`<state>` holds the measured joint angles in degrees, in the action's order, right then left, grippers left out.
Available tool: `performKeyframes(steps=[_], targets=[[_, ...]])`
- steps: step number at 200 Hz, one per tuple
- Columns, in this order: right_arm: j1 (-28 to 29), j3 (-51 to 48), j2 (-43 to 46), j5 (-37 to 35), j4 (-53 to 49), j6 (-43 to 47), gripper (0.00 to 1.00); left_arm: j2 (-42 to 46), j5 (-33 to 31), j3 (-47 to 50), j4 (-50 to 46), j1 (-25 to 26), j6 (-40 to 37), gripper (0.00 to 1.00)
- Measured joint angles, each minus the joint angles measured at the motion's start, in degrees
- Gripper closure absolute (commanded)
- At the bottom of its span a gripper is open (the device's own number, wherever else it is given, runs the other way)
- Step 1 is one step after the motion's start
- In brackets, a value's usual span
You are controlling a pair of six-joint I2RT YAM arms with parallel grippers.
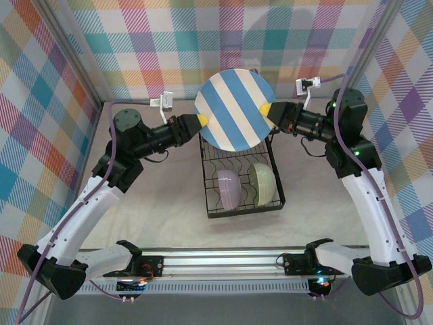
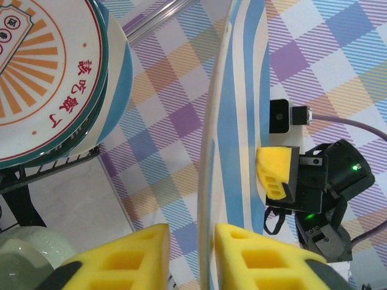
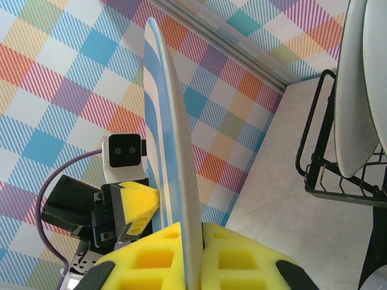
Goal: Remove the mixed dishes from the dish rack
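The round plate with broad blue and white stripes is held roughly flat above the black wire dish rack. The right gripper is pinching its rim tight. The left gripper is straddling the opposite rim narrowly, a gap showing on one side.

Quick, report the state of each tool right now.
Left tool: open, straddling the plate rim, gap beside one pad.
Right tool: closed on the plate.
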<state>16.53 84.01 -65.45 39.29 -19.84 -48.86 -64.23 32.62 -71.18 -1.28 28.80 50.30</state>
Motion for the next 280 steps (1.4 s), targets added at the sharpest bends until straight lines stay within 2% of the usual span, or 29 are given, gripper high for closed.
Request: performKeyframes(steps=[54, 106, 118, 129, 158, 182, 253, 280], targets=[[0.00, -0.02, -0.13, 0.46, 0.52, 0.02, 1.00, 0.87, 0.55, 1.46, 2.38, -0.09, 2.23, 1.00], [0.00, -1.60, 0.31, 0.44, 0.37, 0.09, 1.00, 1.66, 0.15, 4.50, 4.59, -0.09, 4.33, 1.00], [0.00, -2.01, 0.42, 0.44, 0.31, 0.13, 0.91, 2.34, -0.15, 5.42, 4.70, -0.07, 4.66, 1.00], [0.13, -2.38, 0.52, 0.46, 0.31, 0.02, 0.78, 3.17, -0.44, 6.23, 4.72, -0.07, 5.11, 1.00], [0.37, -2.75, 1.92, 0.39, 0.50, -0.20, 0.30, 5.16, -2.29, 8.74, 4.55, -0.09, 5.92, 1.00], [0.37, -2.78, 3.80, -0.24, 0.37, -0.26, 0.00, 6.08, -3.45, 10.14, 4.26, -0.09, 6.84, 1.00], [0.37, -5.51, 11.54, -6.03, -4.92, 4.79, 0.01, 11.17, -10.88, 10.16, 0.57, -0.22, 7.80, 1.00], [0.37, -7.04, 15.32, -7.30, -6.67, 7.78, 0.01, 10.97, -12.90, 7.61, -3.41, -3.06, 7.80, 1.00]])
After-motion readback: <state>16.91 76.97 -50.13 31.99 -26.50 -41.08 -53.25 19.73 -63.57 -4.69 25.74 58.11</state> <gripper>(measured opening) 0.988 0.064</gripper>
